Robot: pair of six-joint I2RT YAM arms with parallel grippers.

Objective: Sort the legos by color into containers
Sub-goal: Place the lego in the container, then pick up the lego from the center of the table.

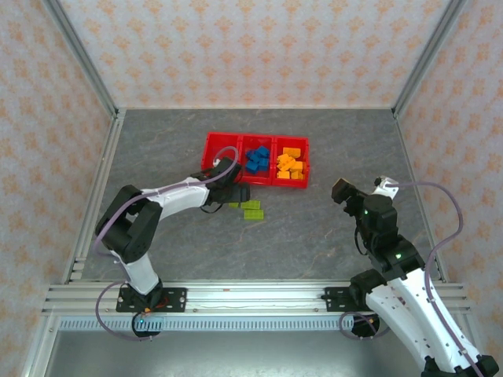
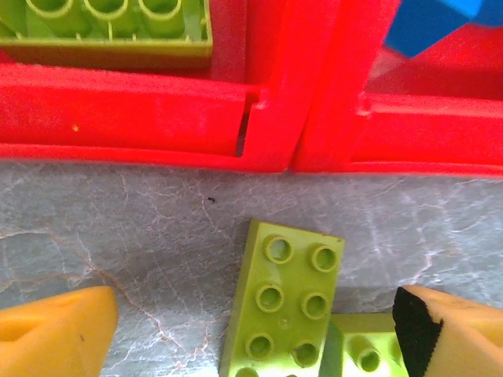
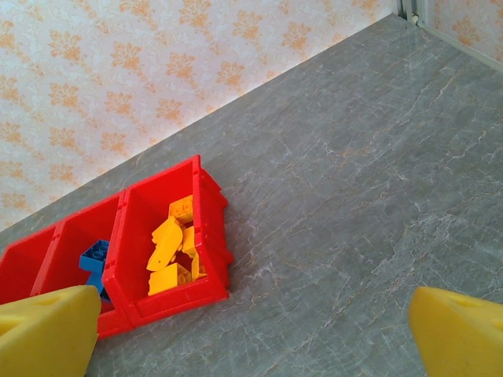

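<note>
The counter carries the red tray, which already holds blue legos in its middle compartment, orange legos in its right one and a green lego in its left one, so sorting looks nearly complete. Three loose green legos remain just in front of the tray's left divider. My left pincer straddles one of them, jaws wide and gripping nothing, while my right pincer, well to the tray's right, is fully spread and empty. No brand, label or writing is legible.
</note>
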